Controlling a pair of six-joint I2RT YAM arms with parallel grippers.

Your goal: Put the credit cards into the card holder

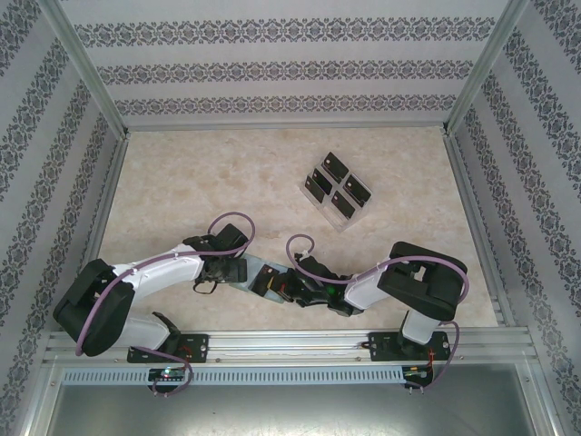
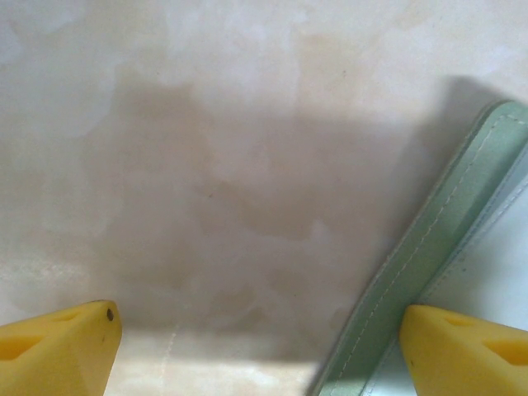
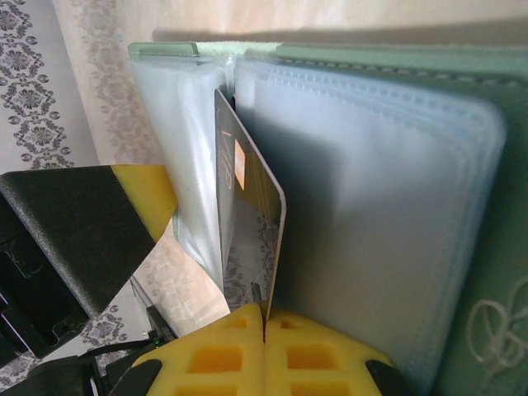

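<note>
The grey-green card holder (image 3: 487, 247) lies open near the table's front, between the two grippers (image 1: 248, 272). My right gripper (image 3: 266, 330) is shut on a credit card (image 3: 247, 206), held edge-on, with its far end between the holder's clear sleeves (image 3: 371, 198). My left gripper (image 2: 260, 351) is open over bare table. Its right fingertip (image 2: 466, 351) rests at the holder's stitched green edge (image 2: 437, 247), and its left fingertip (image 2: 58, 346) stands well apart. In the top view the left gripper (image 1: 227, 270) and right gripper (image 1: 272, 282) meet at the holder. Several black credit cards (image 1: 337, 167) lie further back.
A clear plastic tray (image 1: 318, 207) holding the black cards sits at the back right of the marble-patterned table. Aluminium frame posts and patterned walls close in the table on three sides. The left gripper's black-and-yellow finger (image 3: 82, 231) stands close beside the holder in the right wrist view.
</note>
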